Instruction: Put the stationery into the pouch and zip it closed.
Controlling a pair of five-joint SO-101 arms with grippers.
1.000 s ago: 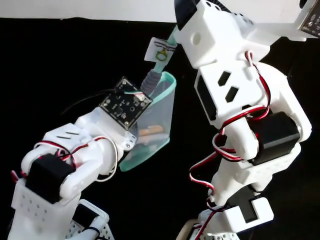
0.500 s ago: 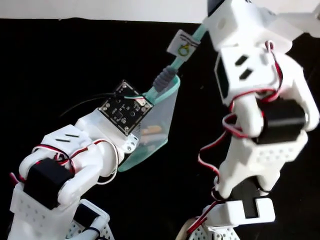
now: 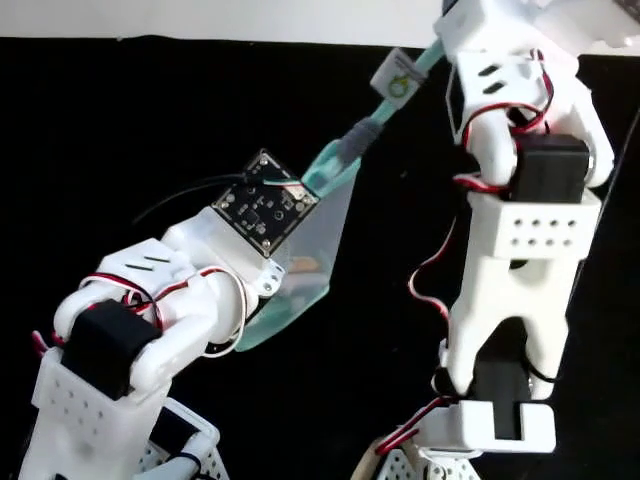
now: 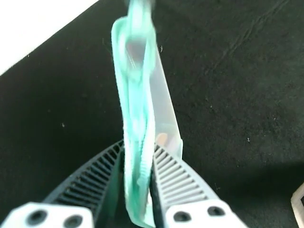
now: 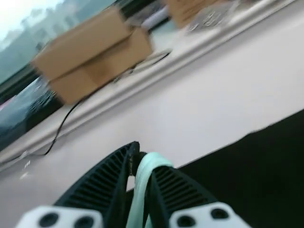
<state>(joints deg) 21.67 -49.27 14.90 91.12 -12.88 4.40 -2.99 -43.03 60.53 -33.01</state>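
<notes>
The pouch (image 3: 318,235) is translucent with teal trim and hangs above the black table between the two arms. My left gripper (image 4: 139,148) is shut on its teal zipper edge (image 4: 135,118) at the lower end. Inside the pouch (image 4: 161,102) lies an orange piece of stationery (image 3: 303,266), also visible as an orange item (image 4: 161,138) through the wall. A grey strap sleeve (image 3: 350,140) sits at the upper end, with a teal strap and white tag (image 3: 396,80) leading to my right gripper (image 3: 440,42). My right gripper (image 5: 145,160) is shut on that strap (image 5: 142,185).
Black cloth (image 3: 120,130) covers the table, ending at a white strip (image 3: 200,18) along the back. The right arm's tall white body (image 3: 520,250) stands close beside the pouch. Cardboard boxes (image 5: 90,52) sit on a ledge beyond the table.
The right arm has swung up and to the right, pulling the strap and tag with it. The pouch has stretched out and its mouth has narrowed. The left arm shifted slightly.
</notes>
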